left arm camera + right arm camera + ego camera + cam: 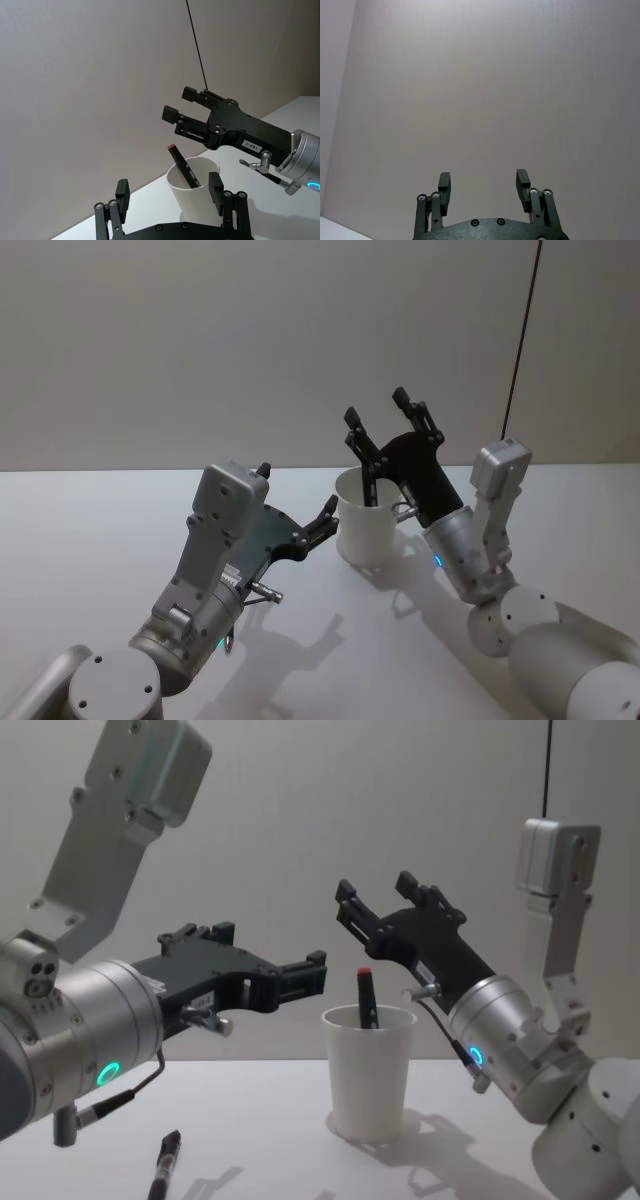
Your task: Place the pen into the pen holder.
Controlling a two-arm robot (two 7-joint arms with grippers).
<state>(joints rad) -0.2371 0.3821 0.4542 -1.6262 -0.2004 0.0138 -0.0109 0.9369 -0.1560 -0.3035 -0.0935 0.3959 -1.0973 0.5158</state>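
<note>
The pen holder (362, 530) (368, 1072) (196, 199), a white paper cup, stands upright mid-table. A black pen (181, 167) (367, 999) with a red tip leans inside it, its top sticking out above the rim. My right gripper (377, 408) (372, 892) (176, 103) (482, 177) hangs open just above and behind the cup, tilted upward, with nothing between its fingers. My left gripper (325, 515) (169, 189) (305, 972) is open beside the cup's left wall and holds nothing.
A second dark pen (165, 1165) lies on the white table (80, 530) at the front left, under my left arm. A plain grey wall rises behind, with a thin black cable (522, 340) hanging down it on the right.
</note>
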